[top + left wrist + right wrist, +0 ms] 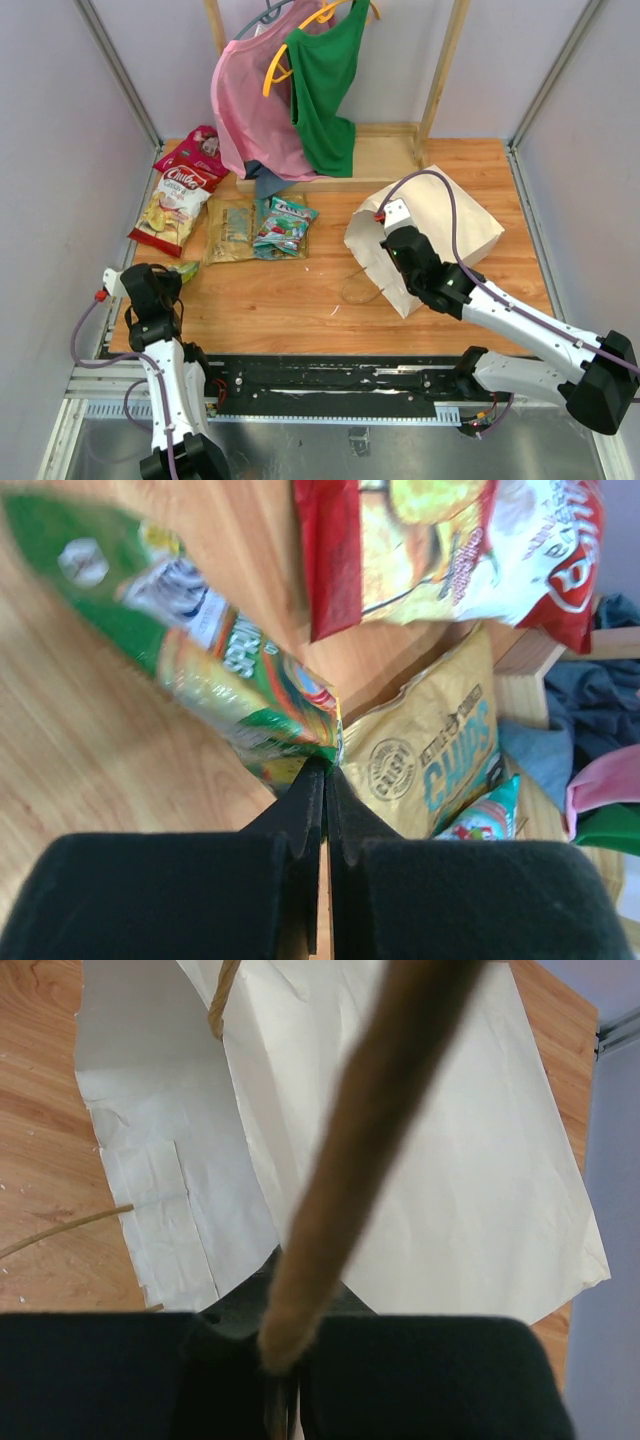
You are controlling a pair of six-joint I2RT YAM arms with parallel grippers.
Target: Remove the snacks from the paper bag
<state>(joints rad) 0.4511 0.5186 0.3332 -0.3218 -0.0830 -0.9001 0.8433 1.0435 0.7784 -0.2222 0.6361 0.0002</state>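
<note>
The cream paper bag point(455, 222) lies on its side at the right of the table. My right gripper point(398, 258) is at its open end, shut on a twisted paper handle point(350, 1150), with the bag's creased side point(450, 1190) beyond it. My left gripper point(172, 277) is at the near left, shut on the corner of a green snack packet point(200, 640), which also shows in the top view point(188, 270). Other snacks lie at the back left: a red-and-white chips packet point(175, 205), a red-pink packet point(198, 148), a gold chips packet point(230, 232) and a teal packet point(285, 226).
A pink garment point(250, 110) and a green garment point(325, 90) hang on a wooden rack over its base point(385, 155) at the back. The bag's other handle loop point(355, 290) lies on the wood. Grey walls close both sides.
</note>
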